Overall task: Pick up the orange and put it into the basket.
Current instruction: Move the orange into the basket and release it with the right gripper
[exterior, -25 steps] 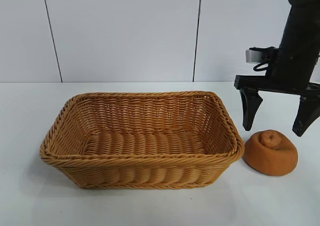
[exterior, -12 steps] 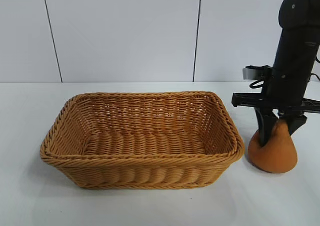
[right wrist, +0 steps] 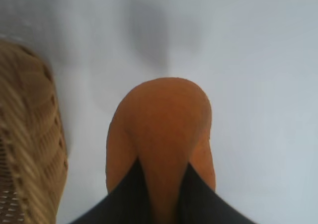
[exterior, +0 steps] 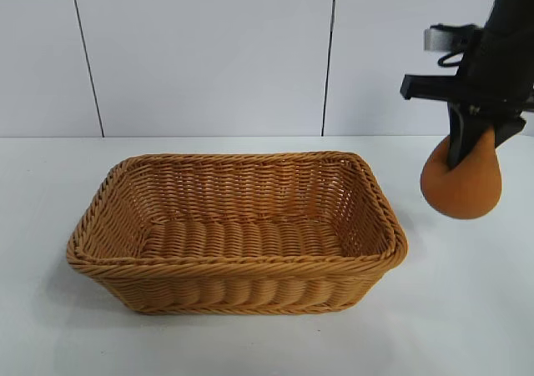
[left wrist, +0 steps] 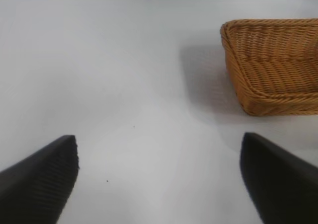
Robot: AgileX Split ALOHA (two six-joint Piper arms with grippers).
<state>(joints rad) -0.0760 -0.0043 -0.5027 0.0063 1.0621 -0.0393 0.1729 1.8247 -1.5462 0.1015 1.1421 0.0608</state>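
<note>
The orange (exterior: 461,188) is a matte orange-brown lump, pinched at its top and hanging in the air to the right of the basket (exterior: 238,263). My right gripper (exterior: 474,142) is shut on the orange's top and holds it clear of the table. In the right wrist view the orange (right wrist: 164,129) is squeezed between the black fingers (right wrist: 131,194), with the basket's rim (right wrist: 30,149) beside it. The golden-tan wicker basket stands empty at the table's middle. My left gripper (left wrist: 159,179) is open over bare table, and the basket's corner (left wrist: 271,92) shows farther off.
The white table (exterior: 250,343) meets a white panelled wall (exterior: 209,59) behind the basket. The orange's shadow falls on the table under it in the right wrist view.
My right gripper came down over the orange, shut on its top and lifted it off the table. The basket has not moved.
</note>
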